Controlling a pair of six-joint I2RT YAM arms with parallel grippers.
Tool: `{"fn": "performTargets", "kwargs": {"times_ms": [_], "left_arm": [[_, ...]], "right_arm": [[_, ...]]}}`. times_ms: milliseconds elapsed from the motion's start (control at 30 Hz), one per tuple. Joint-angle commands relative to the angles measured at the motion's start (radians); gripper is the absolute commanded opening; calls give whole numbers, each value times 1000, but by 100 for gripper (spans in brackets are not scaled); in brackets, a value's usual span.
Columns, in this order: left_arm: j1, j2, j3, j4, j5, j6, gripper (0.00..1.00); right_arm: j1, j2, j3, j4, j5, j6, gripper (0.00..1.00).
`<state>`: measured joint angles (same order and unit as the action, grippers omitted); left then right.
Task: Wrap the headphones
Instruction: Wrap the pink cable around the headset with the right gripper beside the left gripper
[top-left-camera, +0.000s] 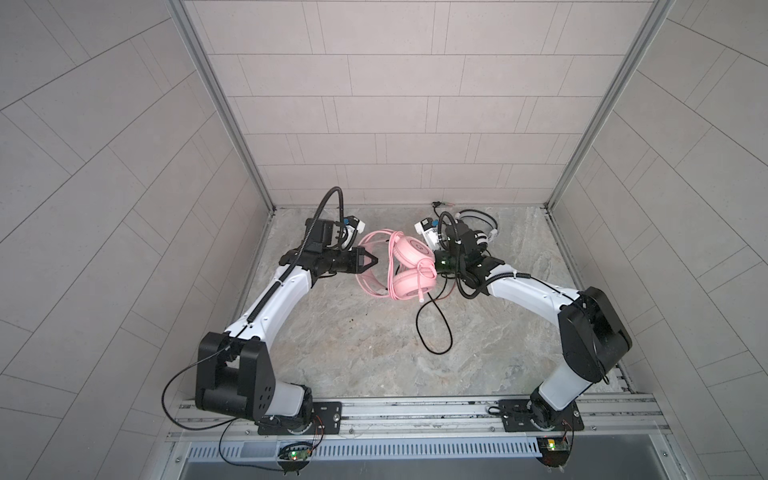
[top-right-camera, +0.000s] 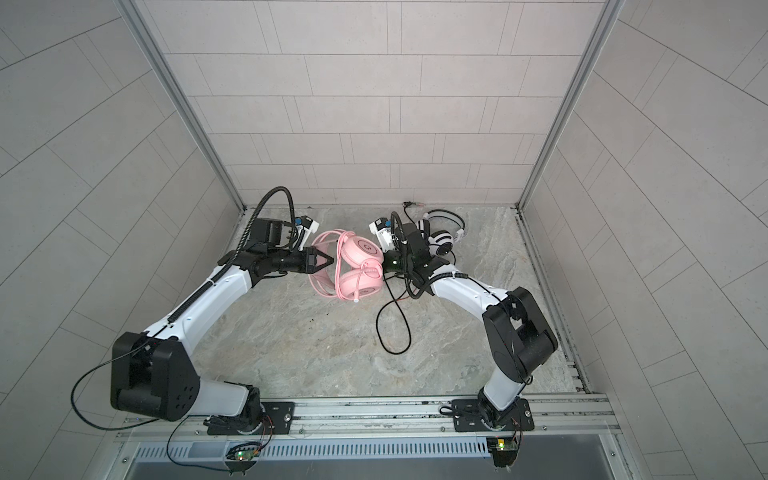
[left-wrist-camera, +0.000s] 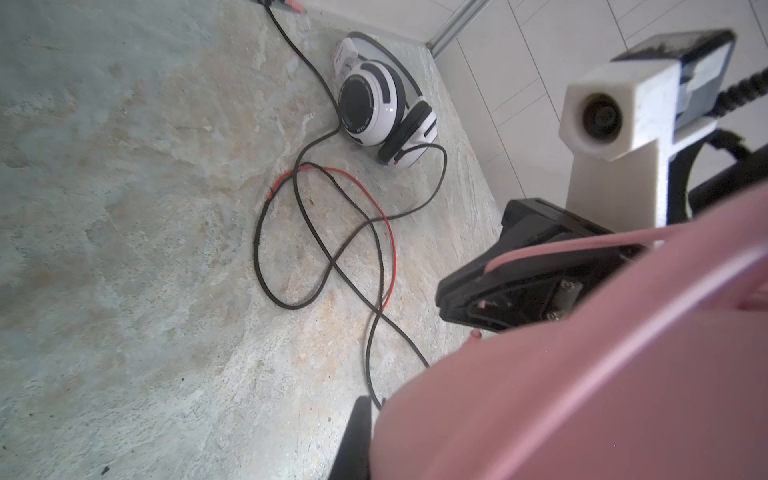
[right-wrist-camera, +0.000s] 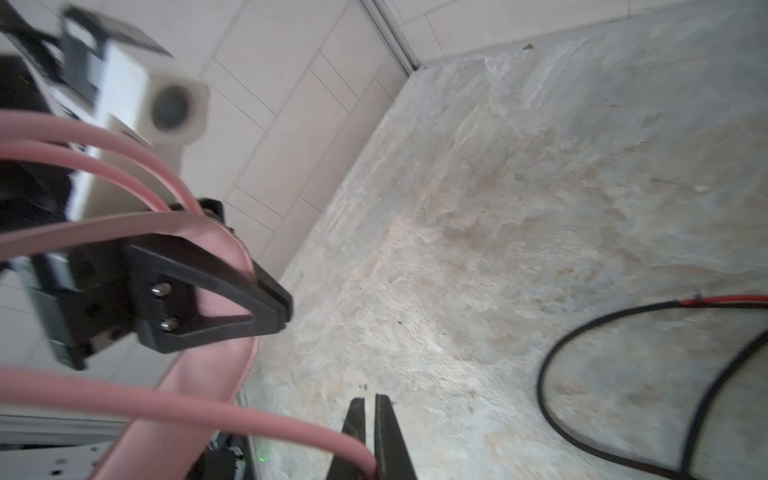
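Pink headset (top-left-camera: 411, 251): was recorded at mid-frame in both top views, between the two arms. Left gripper (right-wrist-camera: 286, 309): jaws were pressed together on the headband (right-wrist-camera: 208, 365). Right gripper (right-wrist-camera: 370, 401): jaws were nearly closed, with the pink cable (right-wrist-camera: 249, 419) pinched between them. Striped headset (top-right-camera: 441, 243): was laid on the table (top-right-camera: 332, 357) right of centre, partly hidden by the right arm. Black cable (top-right-camera: 397, 332): was looped loosely lower in frame.

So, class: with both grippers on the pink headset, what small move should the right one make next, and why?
Probably sweep the right gripper around the pink headset to lay another loop: it pinches the pink cable, the left gripper clamps the headband, and cable loops already circle the headset.
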<state>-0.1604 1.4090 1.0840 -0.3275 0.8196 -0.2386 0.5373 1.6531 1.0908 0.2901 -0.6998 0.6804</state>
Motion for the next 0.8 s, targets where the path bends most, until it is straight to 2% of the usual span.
{"fn": "performTargets", "kwargs": {"times_ms": [0, 100, 200, 333, 467, 533, 767], "left_arm": [[28, -51, -39, 224, -25, -175, 0], [27, -54, -81, 306, -62, -240, 0], [35, -41, -71, 258, -100, -231, 0], [53, -34, -77, 188, -202, -221, 0], [94, 5, -82, 90, -382, -289, 0], [126, 36, -93, 83, -426, -345, 0], [230, 209, -100, 152, -427, -515, 0]], "right_arm": [[15, -17, -53, 321, -65, 273, 11], [34, 5, -63, 309, -3, 262, 15], [53, 34, -84, 331, 83, 251, 18], [61, 142, -33, 414, 90, 291, 18], [60, 287, 82, 437, 119, 339, 15], [60, 368, 168, 404, 125, 346, 15], [72, 631, 487, 235, 211, 358, 14]]}}
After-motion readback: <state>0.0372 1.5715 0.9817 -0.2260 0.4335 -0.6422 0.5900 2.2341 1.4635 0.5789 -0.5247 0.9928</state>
